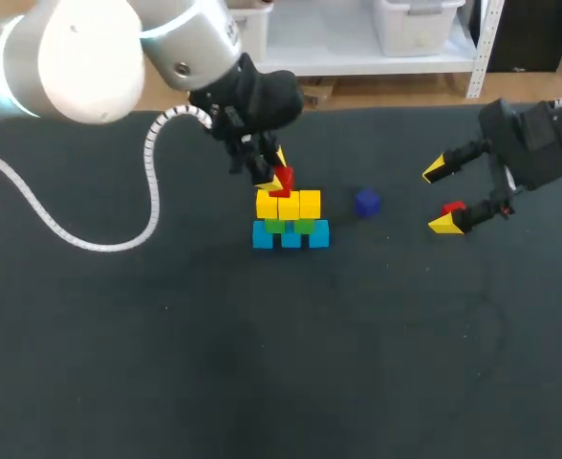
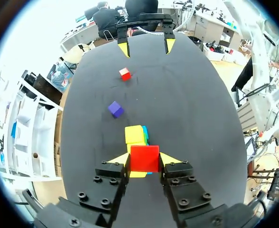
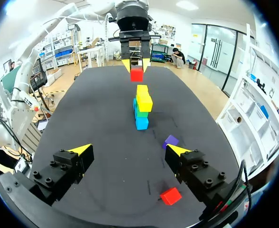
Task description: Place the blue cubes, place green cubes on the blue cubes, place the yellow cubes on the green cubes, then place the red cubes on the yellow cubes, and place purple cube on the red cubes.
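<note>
Left wrist: end effector (image 2: 144, 161) clasps cube (image 2: 144, 156).

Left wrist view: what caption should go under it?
Left end effector holds a red cube over the yellow cubes; a purple cube and another red cube lie ahead.

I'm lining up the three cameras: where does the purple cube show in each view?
Head view: purple cube lies right of the cube stack, between it and the right pincer.
Left wrist view: purple cube ahead of the left pincer, beyond the stack.
Right wrist view: purple cube just ahead of the right pincer, nearer than the stack.
Shared landmark: the cube stack.
</note>
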You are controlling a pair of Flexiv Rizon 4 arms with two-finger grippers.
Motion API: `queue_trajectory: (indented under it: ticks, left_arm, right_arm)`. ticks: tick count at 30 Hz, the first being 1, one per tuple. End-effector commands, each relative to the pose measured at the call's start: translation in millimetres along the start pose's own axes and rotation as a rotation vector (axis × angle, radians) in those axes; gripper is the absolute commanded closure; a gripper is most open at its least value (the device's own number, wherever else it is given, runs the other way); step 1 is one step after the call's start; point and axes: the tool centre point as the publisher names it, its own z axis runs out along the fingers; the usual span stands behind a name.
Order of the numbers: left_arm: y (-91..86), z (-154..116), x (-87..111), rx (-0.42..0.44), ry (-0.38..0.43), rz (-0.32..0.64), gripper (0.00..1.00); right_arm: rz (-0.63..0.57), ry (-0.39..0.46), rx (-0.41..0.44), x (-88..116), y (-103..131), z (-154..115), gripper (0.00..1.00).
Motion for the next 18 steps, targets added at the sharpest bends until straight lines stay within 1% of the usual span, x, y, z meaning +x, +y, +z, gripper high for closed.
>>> queue_trajectory:
  ticks: [1,9,18]
  left_arm:
    - [6.5,10,-1.7,0.020,0.022,-0.021,1.00]
    - [7.0,16,5.1,0.026,0.039,-0.046,1.00]
    - [14.8,17,12.0,0.018,0.056,-0.062,1.00]
  right_arm:
    - [-0.001,-0.003,-0.001,0,-1,1,0.00]
    - [-0.001,-0.003,-0.001,0,-1,1,0.00]
    - [-0.001,-0.003,-0.001,0,-1,1,0.00]
